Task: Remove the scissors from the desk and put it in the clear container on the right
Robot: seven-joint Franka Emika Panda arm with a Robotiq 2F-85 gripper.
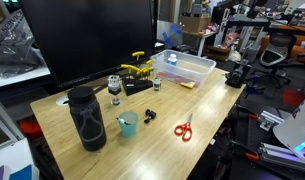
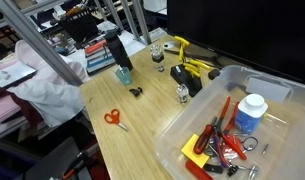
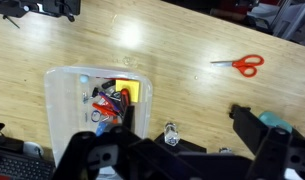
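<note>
**Jaws wide open, scissors out on the surface**

Jaws are spread wide at the bottom of the wrist view with nothing gripped between them, high above everything.

The scissors (image 3: 242, 65) lie flat on the bare wood of the surface (image 3: 172, 35), red handles and all, well apart from the clear container (image 3: 60, 100). In both exterior views they (image 1: 183, 129) (image 2: 114, 118) lie near the surface's edge.

The container (image 2: 197, 112) has a pile of stuff in it: a white bottle (image 2: 250, 113) with a blue label, red-handled pliers (image 2: 224, 130) and some yellow bits.

Also on the surface are a teal cup (image 1: 127, 124), a tall black bottle (image 1: 86, 118) and a yellow-and-black tool (image 1: 139, 68) beside the container (image 1: 197, 68).
</note>
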